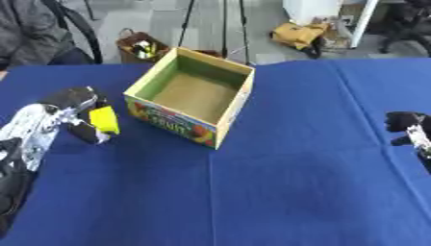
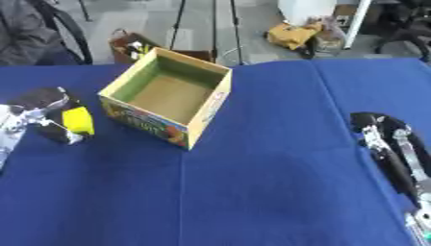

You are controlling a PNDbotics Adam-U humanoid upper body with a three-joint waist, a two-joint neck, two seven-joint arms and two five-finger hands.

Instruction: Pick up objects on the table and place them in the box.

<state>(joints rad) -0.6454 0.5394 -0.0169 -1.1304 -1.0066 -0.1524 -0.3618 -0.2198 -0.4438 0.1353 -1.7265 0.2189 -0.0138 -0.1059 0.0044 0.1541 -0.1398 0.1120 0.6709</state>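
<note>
One blue cloth-covered table (image 1: pixel 278 192) fills most of the view. Open cardboard box (image 1: pixel 192 96) at about 11 o'clock from the table's middle, tilted corner-on, plain brown inside with greenish inner walls, colourful fruit print on its front side. Left hand (image 1: pixel 77 113) at 9 o'clock, just left of the box, fingers curled round a small bright yellow block (image 1: pixel 104 119), held above the cloth, outside the box. Right hand (image 2: pixel 389 139) at 3 o'clock near the table edge, fingers straight and relaxed, holding nothing.
</note>
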